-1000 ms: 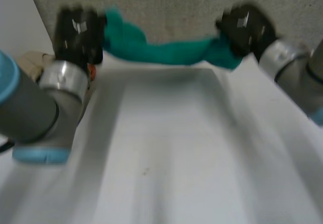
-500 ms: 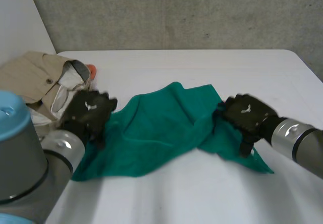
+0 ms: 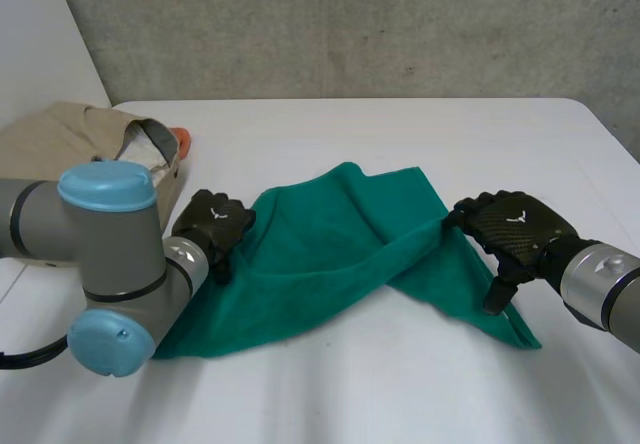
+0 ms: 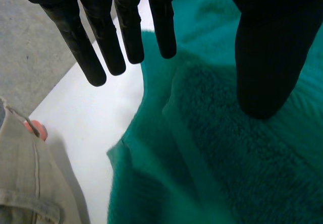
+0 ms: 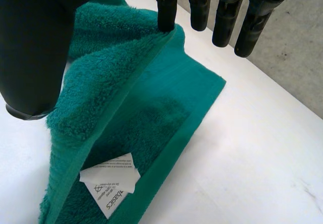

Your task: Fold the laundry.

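Observation:
A green towel [image 3: 340, 244] lies loosely rumpled across the middle of the white table [image 3: 400, 384], one flap doubled over itself. My left hand [image 3: 212, 226] hovers at the towel's left edge. In its wrist view the fingers [image 4: 103, 37] are straight and the thumb stands apart over the terry cloth [image 4: 227, 148], holding nothing. My right hand [image 3: 510, 226] is at the towel's right edge. Its fingers are straight too, with one fingertip [image 5: 167, 12] touching the raised hem of the towel [image 5: 131, 98]. A white care label [image 5: 112, 183] shows on the underside.
A beige garment [image 3: 90, 154] lies heaped at the table's back left, with a small orange thing [image 3: 184, 140] beside it. My left arm's elbow [image 3: 110, 264] rises over the front left of the table. A grey wall runs behind.
A second ago both hands held the towel stretched up in the air. It has since come down onto the table, and both hands have opened and let it go.

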